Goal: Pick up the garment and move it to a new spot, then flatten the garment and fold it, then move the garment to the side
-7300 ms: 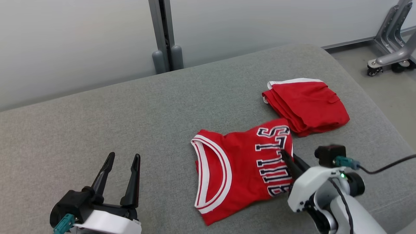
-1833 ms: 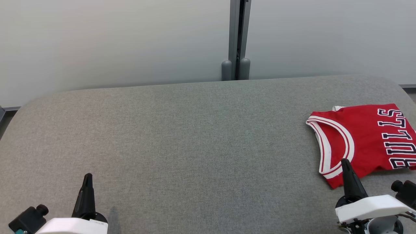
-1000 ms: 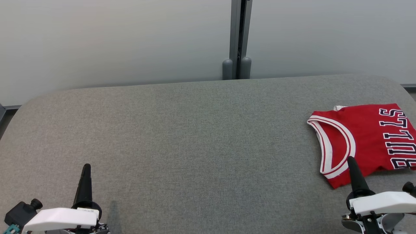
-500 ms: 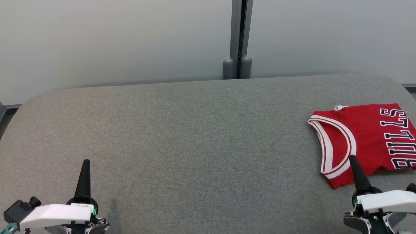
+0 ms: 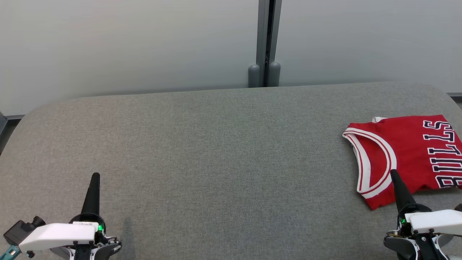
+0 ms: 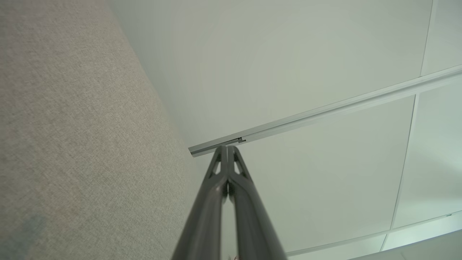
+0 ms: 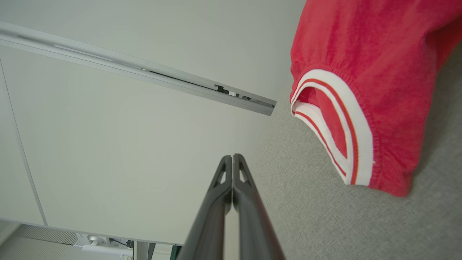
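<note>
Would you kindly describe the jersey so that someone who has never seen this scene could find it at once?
Look at the wide grey padded surface before the pale wall. Near its right end lies a folded red jersey. White-and-red striped trim and dark block letters set it apart from the plain grey around it.

Wide bare stretch of grey desk [image 5: 216, 151] from left edge past centre: open passage. Red jersey [image 5: 404, 144] flat at right end, low obstacle. Right hand [image 5: 393, 173], fingers pressed together, just beside jersey's near corner. Left hand [image 5: 95, 176], also closed, over bare cloth, well apart from jersey. Wall panels [image 5: 126, 43] and upright post [image 5: 265, 39] close off far edge.
</note>
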